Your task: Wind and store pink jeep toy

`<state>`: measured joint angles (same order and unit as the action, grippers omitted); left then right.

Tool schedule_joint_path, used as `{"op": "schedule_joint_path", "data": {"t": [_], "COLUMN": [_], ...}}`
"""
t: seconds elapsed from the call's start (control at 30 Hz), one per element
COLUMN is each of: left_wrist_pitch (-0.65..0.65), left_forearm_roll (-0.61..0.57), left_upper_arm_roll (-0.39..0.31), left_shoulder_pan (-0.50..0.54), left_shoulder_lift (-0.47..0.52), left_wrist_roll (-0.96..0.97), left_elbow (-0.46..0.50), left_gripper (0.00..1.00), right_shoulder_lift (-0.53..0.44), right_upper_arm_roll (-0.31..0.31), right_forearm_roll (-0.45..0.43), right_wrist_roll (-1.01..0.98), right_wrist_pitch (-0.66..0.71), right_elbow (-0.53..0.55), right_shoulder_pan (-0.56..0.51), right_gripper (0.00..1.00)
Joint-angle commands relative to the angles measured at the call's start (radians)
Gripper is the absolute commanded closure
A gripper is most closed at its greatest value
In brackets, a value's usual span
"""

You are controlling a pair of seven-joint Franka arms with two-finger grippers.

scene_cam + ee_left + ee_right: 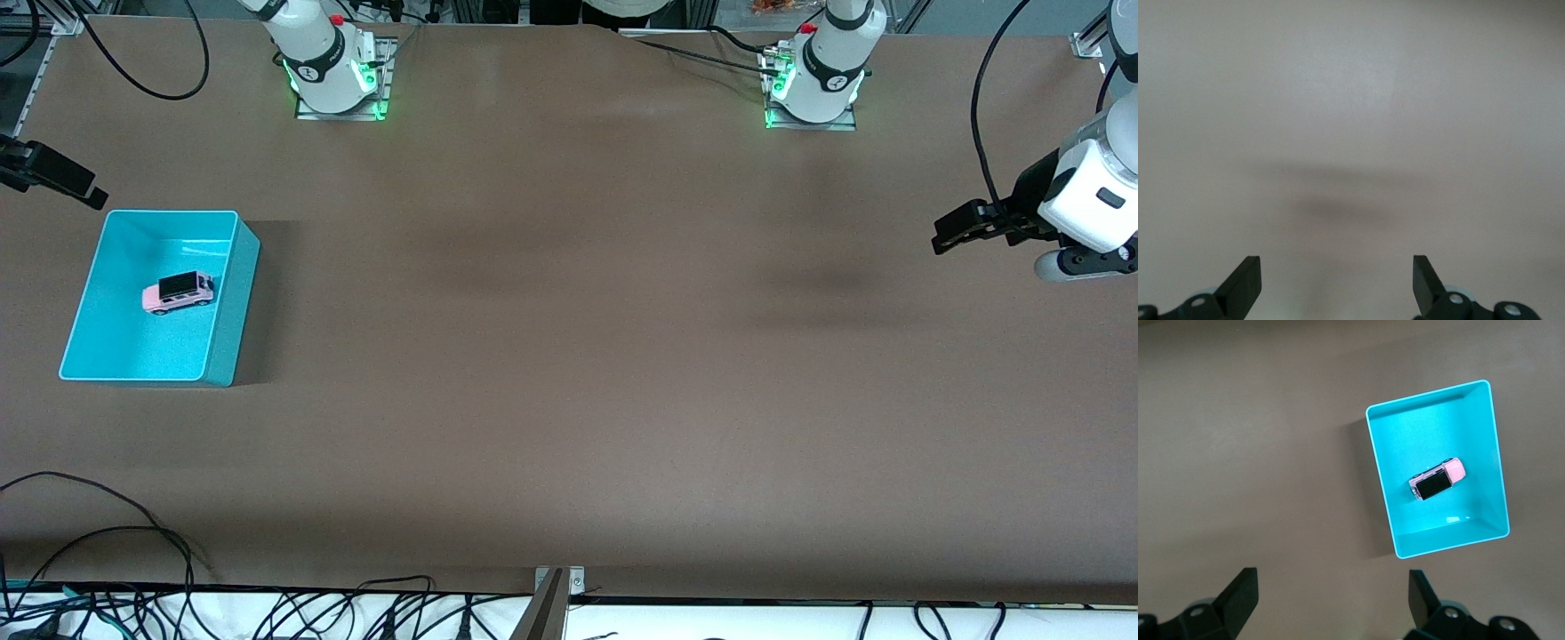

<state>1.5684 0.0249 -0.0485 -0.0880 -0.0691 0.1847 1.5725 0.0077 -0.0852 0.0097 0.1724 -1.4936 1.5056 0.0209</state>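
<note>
One pink jeep toy [178, 293], black roof, in turquoise bin [227, 293], both grippers' fingers released.

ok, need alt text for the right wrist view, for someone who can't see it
A pink jeep toy with a black roof sits inside an open turquoise bin on a brown table, seen from above. The right gripper hangs open over bare table beside the bin, its two dark fingertips apart and holding nothing.

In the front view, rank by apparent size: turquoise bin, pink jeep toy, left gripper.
1. Turquoise bin, clearly largest.
2. Left gripper, raised at the table's left-arm end, so its nearness to the camera may inflate it.
3. Pink jeep toy, smallest, lying in the bin.
</note>
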Motion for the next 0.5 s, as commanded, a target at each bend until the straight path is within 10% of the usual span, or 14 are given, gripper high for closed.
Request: {"op": "schedule_joint_path", "data": {"t": [0.0, 0.47], "left_wrist_pitch": [-0.002, -0.002], "left_forearm_roll": [0.015, 0.015], "left_upper_arm_roll": [-0.008, -0.008], "left_shoulder_pan": [-0.007, -0.007], "left_shoulder_lift": [0.012, 0.012], "left_wrist_roll": [-0.008, -0.008], "left_elbow": [0.012, 0.012], "left_gripper": [0.0, 0.0], "right_shoulder_lift": [0.003, 0.008], "right_upper_arm_roll": [0.018, 0.035], "right_forearm_roll": [0.009, -0.002], "right_wrist_roll": [-0.014, -0.045], "right_wrist_pitch": [0.027, 0.012], "right_elbow": [-0.024, -0.024], "right_shoulder_pan": [-0.024, -0.044], "right_gripper": [0.0, 0.0]}}
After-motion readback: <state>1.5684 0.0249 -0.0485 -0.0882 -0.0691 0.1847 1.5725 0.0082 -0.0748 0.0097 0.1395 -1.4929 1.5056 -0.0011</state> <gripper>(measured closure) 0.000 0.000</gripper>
